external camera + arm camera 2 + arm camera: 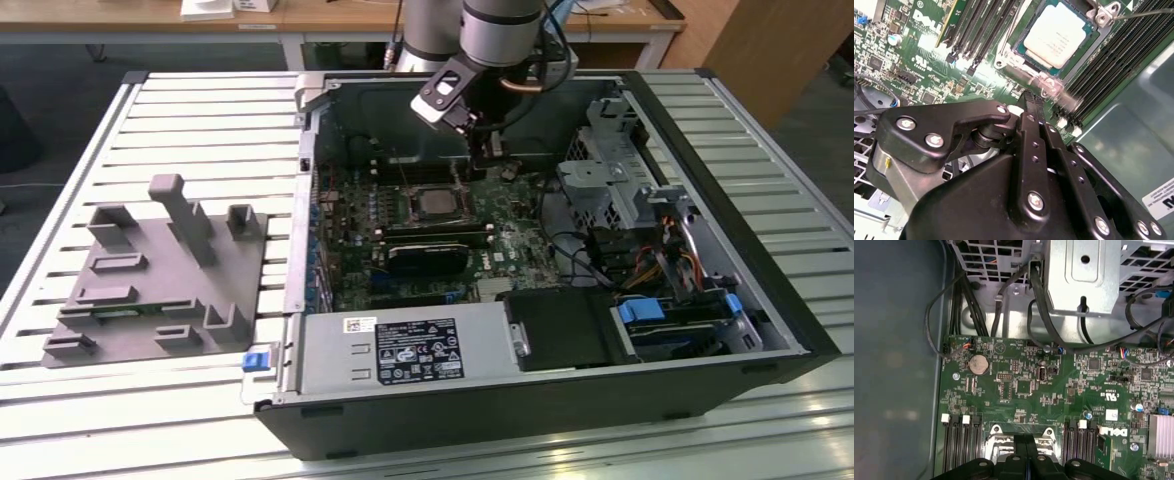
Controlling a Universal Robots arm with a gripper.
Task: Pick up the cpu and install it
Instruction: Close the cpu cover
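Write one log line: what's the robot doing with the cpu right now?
gripper: shut, holding nothing | cpu: sitting in socket | gripper position: raised, just beside socket

We find the computer case (534,425) lying open on the bench (174,110), toward the exterior view's right. The tray (134,290) sits on the bench at the exterior view's left, just beside the case. Inside the case the motherboard (354,205) lies flat. The cpu (434,203) rests in the socket (1014,62), between banks of memory slots (1134,55). The power supply (400,352) lies along the wall nearest the exterior camera, and the drive cage (614,180) stands on the exterior view's right. The claw (487,152) hangs by the socket's right edge, apart from the cpu.
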